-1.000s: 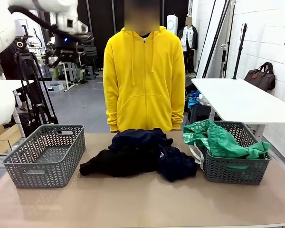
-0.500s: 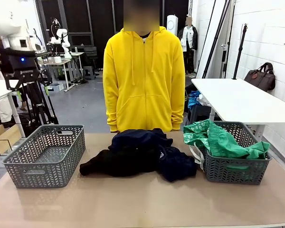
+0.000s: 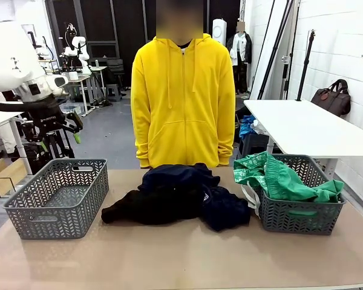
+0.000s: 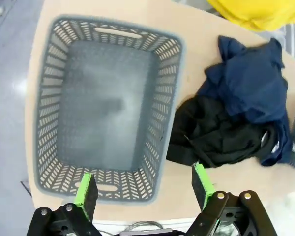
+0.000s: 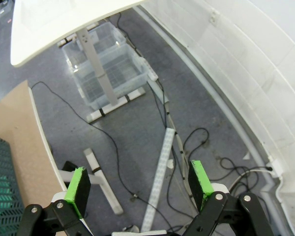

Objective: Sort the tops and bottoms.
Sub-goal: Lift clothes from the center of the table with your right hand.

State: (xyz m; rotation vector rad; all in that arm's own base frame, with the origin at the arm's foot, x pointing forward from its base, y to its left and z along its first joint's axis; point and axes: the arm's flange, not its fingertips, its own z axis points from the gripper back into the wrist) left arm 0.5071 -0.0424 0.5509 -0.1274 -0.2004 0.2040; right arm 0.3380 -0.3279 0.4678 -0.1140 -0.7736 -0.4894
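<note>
Hovering above the left basket (image 4: 105, 103), the left gripper (image 4: 143, 185) has its fingers spread wide.
On the table (image 3: 181, 260), dark garments (image 3: 175, 196), perhaps two or three, lie heaped between the baskets. The green garment (image 3: 284, 178) drapes over the right basket (image 3: 299, 214). The right gripper (image 5: 137, 180), likewise parted, hangs over floor (image 5: 137, 113). A person (image 3: 183, 96) stands beyond.

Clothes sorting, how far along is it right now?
Done: the green garment lies in the right basket, partly over its rim. In hand: nothing; the left gripper hangs open over the left basket, the right gripper open over the floor. Left: the dark pile of garments mid-table, unsorted.
</note>
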